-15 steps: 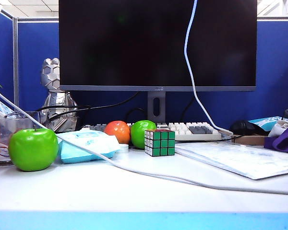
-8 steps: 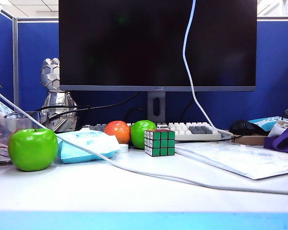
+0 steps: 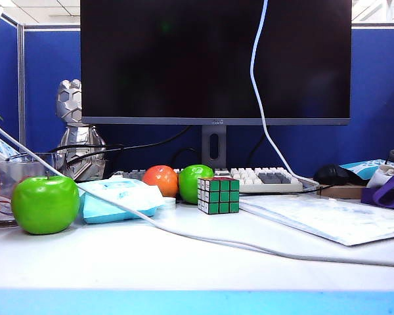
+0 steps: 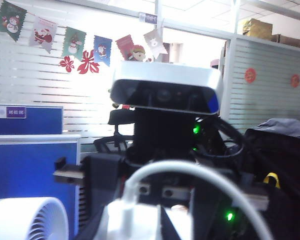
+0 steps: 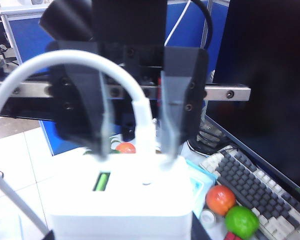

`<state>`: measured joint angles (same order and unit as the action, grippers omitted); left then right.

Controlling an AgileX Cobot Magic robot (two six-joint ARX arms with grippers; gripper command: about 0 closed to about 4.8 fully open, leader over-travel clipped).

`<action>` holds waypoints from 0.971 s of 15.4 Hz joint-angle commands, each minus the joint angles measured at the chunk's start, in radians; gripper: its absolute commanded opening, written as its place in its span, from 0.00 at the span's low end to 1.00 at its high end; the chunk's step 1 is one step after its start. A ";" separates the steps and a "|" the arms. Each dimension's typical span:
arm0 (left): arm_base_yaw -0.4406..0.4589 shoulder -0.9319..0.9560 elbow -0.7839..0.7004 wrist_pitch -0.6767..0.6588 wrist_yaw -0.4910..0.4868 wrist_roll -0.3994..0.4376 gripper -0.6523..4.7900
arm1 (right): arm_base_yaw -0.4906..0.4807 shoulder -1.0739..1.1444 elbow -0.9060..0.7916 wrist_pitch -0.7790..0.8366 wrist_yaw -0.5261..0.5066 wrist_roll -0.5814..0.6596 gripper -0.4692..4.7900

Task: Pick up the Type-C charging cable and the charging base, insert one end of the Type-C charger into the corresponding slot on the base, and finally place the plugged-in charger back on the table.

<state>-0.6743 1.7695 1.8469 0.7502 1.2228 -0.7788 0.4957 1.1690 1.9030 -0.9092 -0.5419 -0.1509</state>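
The right end effector [image 5: 135, 132] clamped the charging base [image 5: 120, 200], Type-C charging cable [image 5: 142, 125] already plugged in; left end effector [image 4: 140, 220] unreadable; return to the bench [image 3: 184, 262] remained.

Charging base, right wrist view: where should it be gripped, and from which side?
Probably as the right gripper has it: across the flat opposite walls of the charging base, coming from the side opposite the port face, one finger either side of the body. The boxy shape offers parallel faces, and the cable arcs out clear of the fingers.
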 commanded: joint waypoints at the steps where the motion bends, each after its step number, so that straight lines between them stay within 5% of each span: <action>1: 0.006 0.017 -0.015 -0.045 0.048 -0.003 0.57 | 0.003 -0.018 0.023 0.179 -0.029 -0.006 0.09; 15: 0.018 0.016 0.000 0.080 -0.024 -0.059 0.58 | 0.003 -0.023 0.023 0.114 -0.010 -0.006 0.09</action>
<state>-0.6590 1.7855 1.8412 0.8310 1.1934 -0.8303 0.4969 1.1530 1.9171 -0.8349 -0.5434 -0.1566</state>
